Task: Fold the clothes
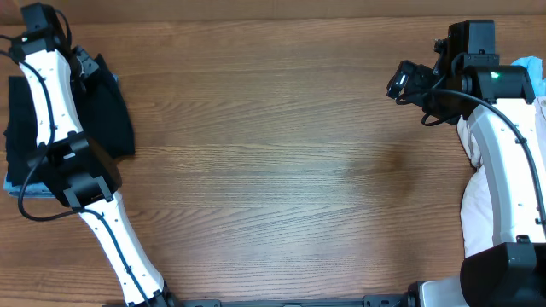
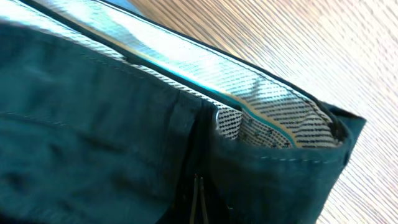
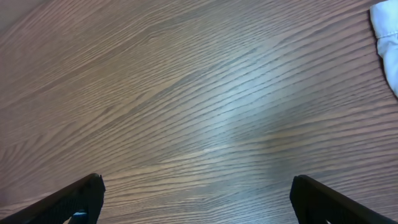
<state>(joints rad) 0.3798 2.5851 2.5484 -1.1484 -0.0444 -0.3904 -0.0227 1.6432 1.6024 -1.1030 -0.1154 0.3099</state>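
Observation:
The black shorts (image 1: 113, 119) lie bunched at the table's far left, partly under my left arm. In the left wrist view they fill the lower left of the frame as dark fabric (image 2: 93, 124) with a white mesh lining (image 2: 273, 118) showing at the waistband. My left gripper (image 1: 84, 66) sits at the shorts' upper edge. Its fingertips (image 2: 198, 194) are pressed together with a fold of the fabric running into them. My right gripper (image 1: 399, 83) hangs open and empty over bare wood (image 3: 196, 186) at the right.
A blue garment edge (image 1: 12, 183) shows under the black shorts. A white garment (image 1: 467, 136) and a light-blue one (image 1: 531, 68) lie at the right edge, partly under my right arm. The white one's corner also shows in the right wrist view (image 3: 387, 31).

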